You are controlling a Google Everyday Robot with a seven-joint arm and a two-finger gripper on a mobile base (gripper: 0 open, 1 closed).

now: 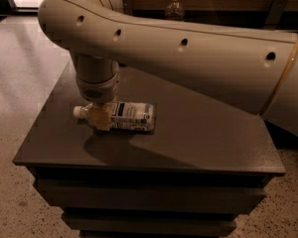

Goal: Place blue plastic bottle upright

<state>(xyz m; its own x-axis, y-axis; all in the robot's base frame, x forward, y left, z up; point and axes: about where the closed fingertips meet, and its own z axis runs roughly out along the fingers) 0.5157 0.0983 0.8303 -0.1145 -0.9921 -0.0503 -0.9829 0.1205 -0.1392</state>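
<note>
The blue plastic bottle (pixel 131 116) lies on its side on the dark table (pixel 208 133), left of the middle. Its white cap (pixel 79 111) points left and its pale label with a dark-framed panel faces up. My gripper (pixel 100 119) hangs straight down from the big beige arm (pixel 188 48) and sits at the bottle's neck end, just right of the cap. Its yellowish tip covers the bottle's shoulder. The wrist hides the part of the bottle behind it.
Another clear bottle (pixel 174 8) with a reddish label stands upright on the wooden ledge at the back. The table's front edge (pixel 149 168) is close below the lying bottle. Speckled floor (pixel 20 83) surrounds the table on the left.
</note>
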